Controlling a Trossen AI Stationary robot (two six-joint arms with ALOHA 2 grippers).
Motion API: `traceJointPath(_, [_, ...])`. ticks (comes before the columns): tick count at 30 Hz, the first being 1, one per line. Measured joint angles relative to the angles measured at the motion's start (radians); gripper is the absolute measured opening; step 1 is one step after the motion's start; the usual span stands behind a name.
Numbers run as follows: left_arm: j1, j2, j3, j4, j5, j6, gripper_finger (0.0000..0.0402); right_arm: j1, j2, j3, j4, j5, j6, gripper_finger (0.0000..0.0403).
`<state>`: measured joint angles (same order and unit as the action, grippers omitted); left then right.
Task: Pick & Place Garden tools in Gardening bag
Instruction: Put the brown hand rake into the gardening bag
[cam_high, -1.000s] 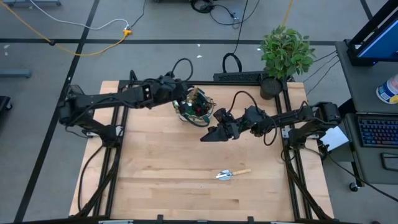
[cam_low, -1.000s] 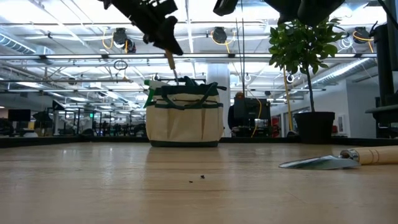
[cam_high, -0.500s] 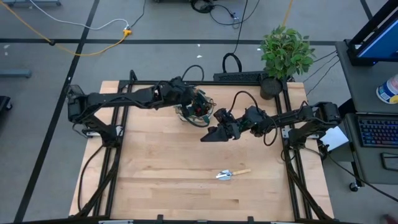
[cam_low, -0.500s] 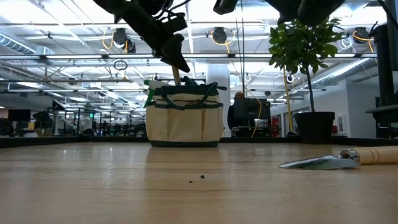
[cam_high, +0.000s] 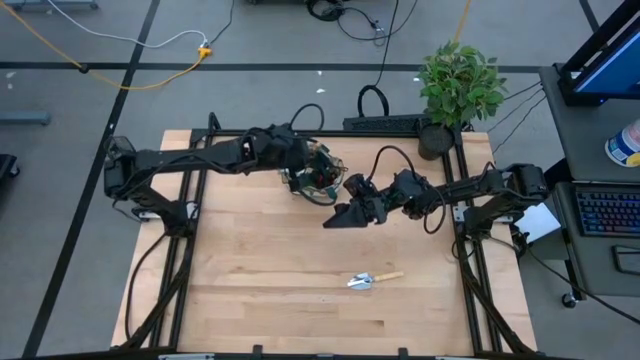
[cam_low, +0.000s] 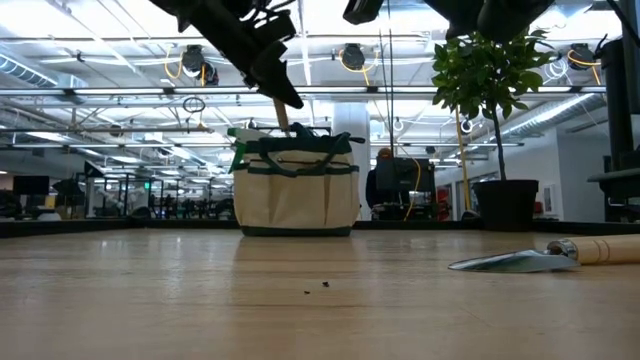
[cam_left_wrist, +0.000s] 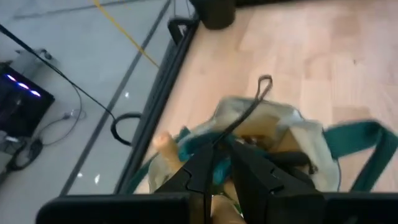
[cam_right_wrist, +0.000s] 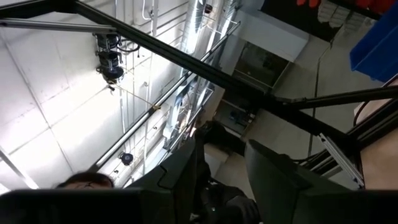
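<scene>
Your left gripper (cam_high: 296, 163) sits right over the mouth of the gardening bag (cam_low: 296, 190), a round beige fabric tote with dark green trim standing at the far middle of the pale wood-plank tabletop (cam_high: 270, 290). In the left wrist view its dark fingers (cam_left_wrist: 202, 165) are drawn narrow around a slim wooden tool handle (cam_low: 281, 114), which in the low view slants down from the gripper into the bag's open top. The bag's soft cloth rim (cam_left_wrist: 305, 134) and a flat teal strap (cam_left_wrist: 360, 134) show beneath those fingers, with other tool ends packed inside.

Your right gripper (cam_high: 340, 216) hangs above the tabletop just beside the bag, on its near right; its fingers (cam_right_wrist: 180, 171) stand apart with clear space between them, holding nothing.

One trowel (cam_high: 372, 280) lies flat, well apart from the bag, nearer the front: a bright metal blade (cam_low: 510, 262) on a rounded, light wooden handle (cam_low: 605, 250)
</scene>
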<state>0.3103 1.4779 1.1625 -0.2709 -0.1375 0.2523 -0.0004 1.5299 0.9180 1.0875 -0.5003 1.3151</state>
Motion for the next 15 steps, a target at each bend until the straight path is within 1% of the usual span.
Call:
traceJointPath(9, [0.011,0.015,0.0,-0.02,0.009,0.003,0.0049,-0.001,0.0,0.0,0.0,0.0,0.0,0.013])
traceJointPath(15, [0.047,0.015,0.0,-0.022,0.056,-0.02,0.0049,-0.001,0.0,0.0,0.0,0.0,-0.002,0.013])
